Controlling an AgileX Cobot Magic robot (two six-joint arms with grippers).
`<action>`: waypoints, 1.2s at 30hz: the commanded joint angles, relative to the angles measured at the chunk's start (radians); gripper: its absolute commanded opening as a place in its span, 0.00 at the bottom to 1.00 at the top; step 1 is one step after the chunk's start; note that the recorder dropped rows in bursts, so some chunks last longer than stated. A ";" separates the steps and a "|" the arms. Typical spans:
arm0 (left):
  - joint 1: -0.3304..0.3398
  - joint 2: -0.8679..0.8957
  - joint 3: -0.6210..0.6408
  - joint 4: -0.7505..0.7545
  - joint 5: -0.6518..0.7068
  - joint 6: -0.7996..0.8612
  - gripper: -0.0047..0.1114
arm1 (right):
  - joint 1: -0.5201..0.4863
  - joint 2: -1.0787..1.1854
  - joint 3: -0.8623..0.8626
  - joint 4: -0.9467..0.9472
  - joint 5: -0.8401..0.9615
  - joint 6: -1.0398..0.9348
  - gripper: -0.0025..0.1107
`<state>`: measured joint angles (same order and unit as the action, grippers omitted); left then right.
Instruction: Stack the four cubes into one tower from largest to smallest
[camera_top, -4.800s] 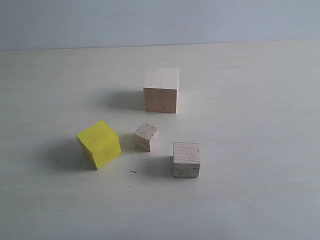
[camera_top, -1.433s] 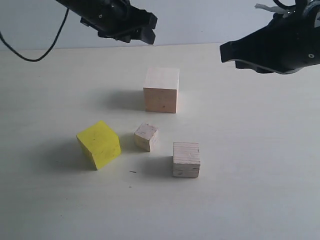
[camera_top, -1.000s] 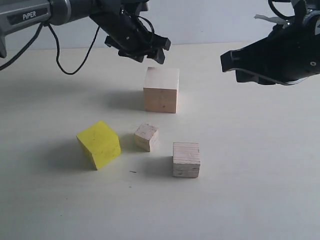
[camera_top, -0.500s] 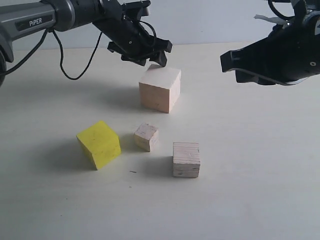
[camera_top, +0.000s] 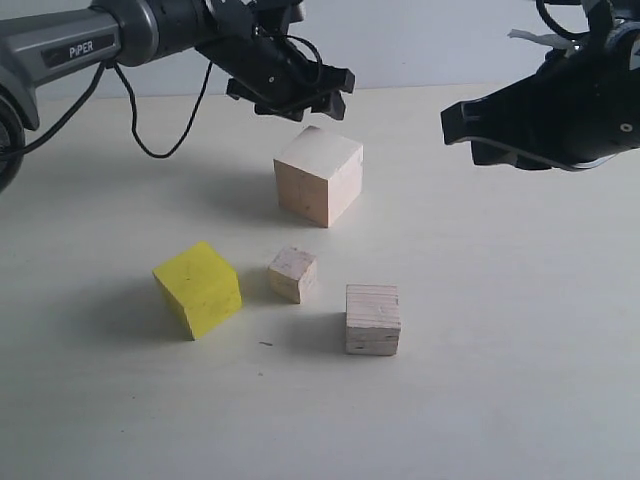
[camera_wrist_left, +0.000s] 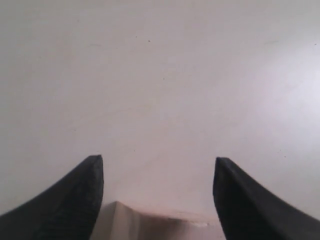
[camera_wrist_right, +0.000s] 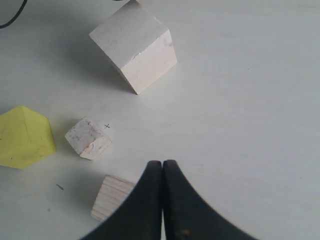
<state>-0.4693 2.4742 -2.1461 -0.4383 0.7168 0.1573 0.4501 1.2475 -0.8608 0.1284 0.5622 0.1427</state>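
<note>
"Pale wood, the largest cube (camera_top: 320, 175): where does it sit?"

"On the white table (camera_top: 520, 330), farthest back of the four cubes, with one corner toward the exterior camera. The left gripper (camera_top: 305, 100) hangs just above its rear edge, jaws spread wide. The left wrist view shows the cube's top edge low between them, and whether they touch it I cannot tell."

"And the other three?"

"The yellow cube (camera_top: 198, 288) lies front left, the smallest cube (camera_top: 293, 273) just beside it on the right, and the layered-grain cube (camera_top: 373, 319) nearest the front, right of the smallest. Each rests on the table by itself, none touching another."

"What of the right gripper (camera_wrist_right: 162, 164)?"

"It hovers over the table's right side, jaws pressed together with nothing between them, well apart from every cube."
</note>
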 joint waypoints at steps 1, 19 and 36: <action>-0.018 0.030 -0.005 -0.003 0.029 -0.001 0.57 | 0.002 0.002 -0.005 -0.006 -0.010 -0.005 0.02; -0.018 0.012 -0.005 0.153 0.323 -0.038 0.45 | 0.002 0.002 -0.005 -0.006 0.037 -0.003 0.02; -0.006 -0.068 -0.005 0.232 0.477 -0.112 0.48 | 0.002 0.002 -0.005 -0.008 0.072 -0.010 0.02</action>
<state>-0.4803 2.4294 -2.1580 -0.2239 1.1617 0.0470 0.4501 1.2475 -0.8608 0.1258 0.6324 0.1427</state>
